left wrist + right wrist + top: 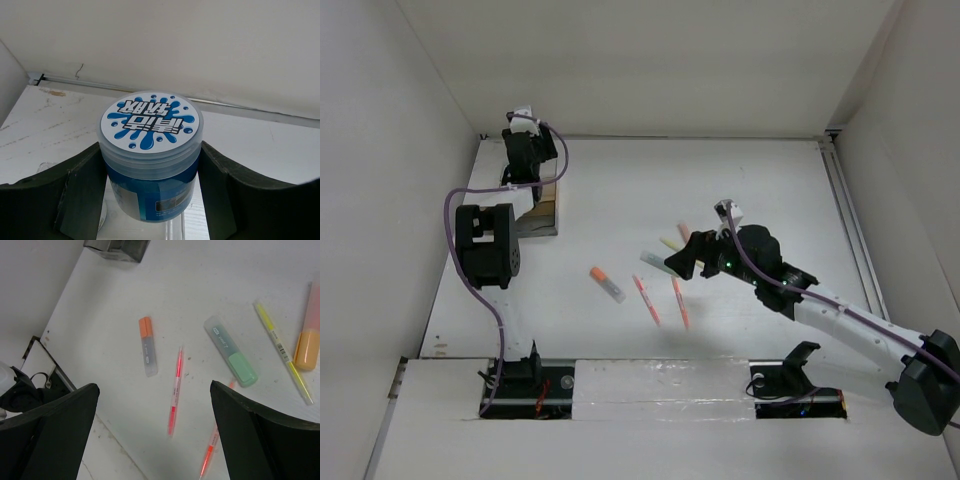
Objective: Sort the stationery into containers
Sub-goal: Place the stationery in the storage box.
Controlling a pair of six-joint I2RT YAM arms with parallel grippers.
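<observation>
At the far left near the organiser tray [546,214], the left claw [150,172] is pinching the blue-and-white cylinder [150,125] by its smooth sides, risking a slip, while the right claw [154,390] is hovering spread over the pens [176,385].

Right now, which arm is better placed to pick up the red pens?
Right. The right gripper, open, hovers over the red pens; the left gripper is in the far corner, closed on the blue jar.

1. Wooden tray [546,214]: left arm [485,245] looms overhead, left gripper [150,170] clamped on blue cylinder [150,120]; wall [440,200] hard by tray's left.
2. Right of tray twd far wall: open tabletop [720,170].
3. Near-right of tray: pens [646,298], highlighters [607,284] strewn under right gripper [682,258], jaws wide.
</observation>
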